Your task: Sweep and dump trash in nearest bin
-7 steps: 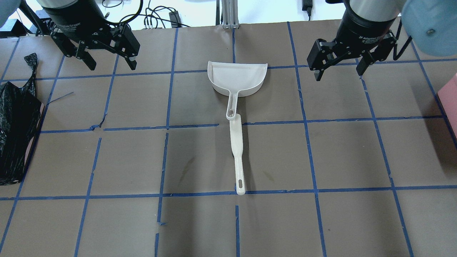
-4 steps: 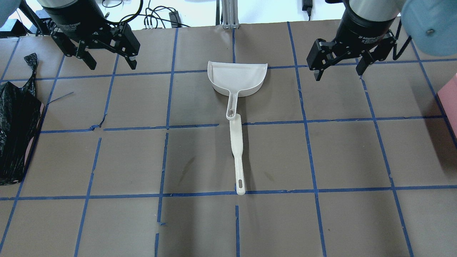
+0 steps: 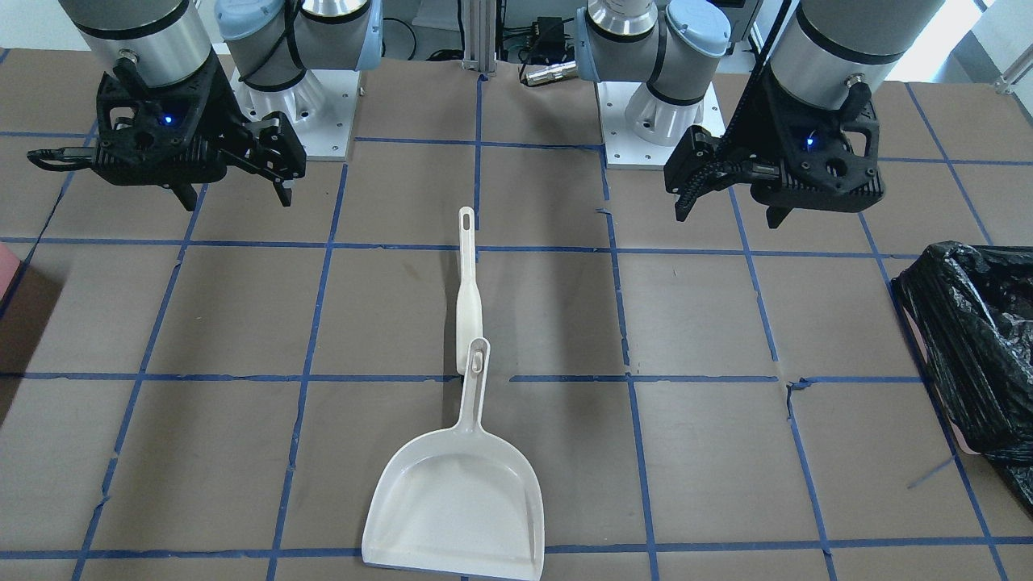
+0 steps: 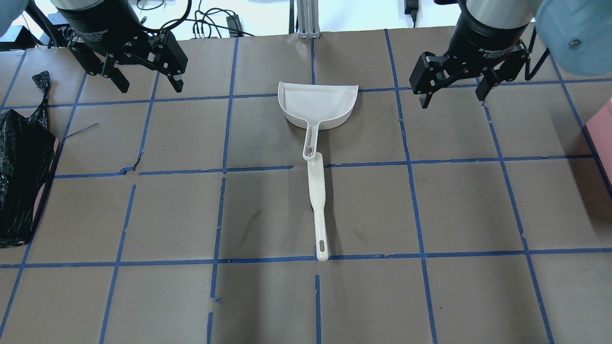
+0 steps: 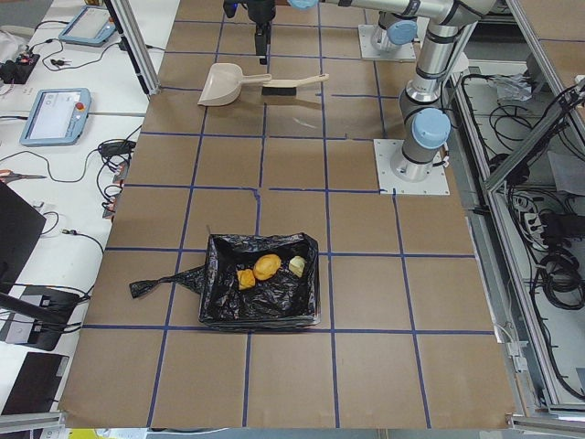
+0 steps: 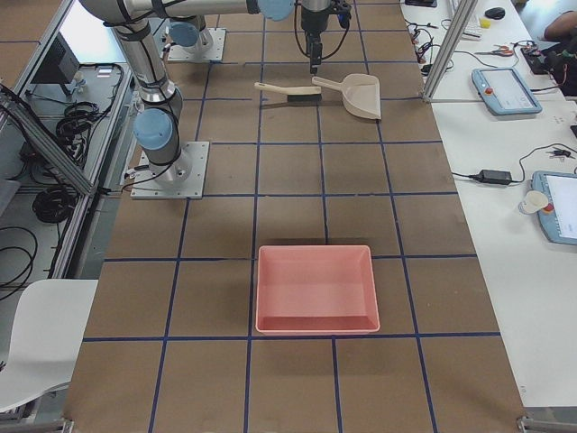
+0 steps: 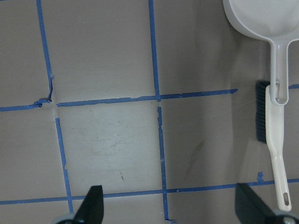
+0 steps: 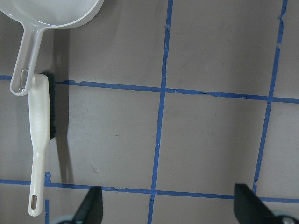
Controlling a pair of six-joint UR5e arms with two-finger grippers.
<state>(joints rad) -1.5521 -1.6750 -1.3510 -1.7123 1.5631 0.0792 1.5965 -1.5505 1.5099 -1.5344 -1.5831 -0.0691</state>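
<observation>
The trash lies inside the black-bag-lined bin (image 5: 260, 297): a tan lump (image 5: 266, 266), a pale chunk (image 5: 297, 265) and a small orange-yellow chunk (image 5: 245, 279). The bin also shows at the table's left end (image 4: 21, 181) (image 3: 968, 339). The white dustpan (image 4: 318, 102) (image 3: 456, 500) lies empty at mid-table, with the white brush (image 4: 318, 191) (image 3: 468, 298) just in front of its handle. My left gripper (image 4: 150, 88) (image 3: 726, 216) and my right gripper (image 4: 454, 99) (image 3: 236, 200) hang open and empty above the table, either side of the dustpan.
A pink tray (image 6: 315, 289) (image 4: 602, 124) sits at the table's right end. The brown table surface (image 4: 430, 215) carries a blue tape grid. Cables and an aluminium post (image 4: 306, 19) lie beyond the far edge. Both wrist views show the dustpan (image 7: 261, 18) (image 8: 51, 9) and brush (image 7: 273, 135) (image 8: 39, 126).
Nothing has moved.
</observation>
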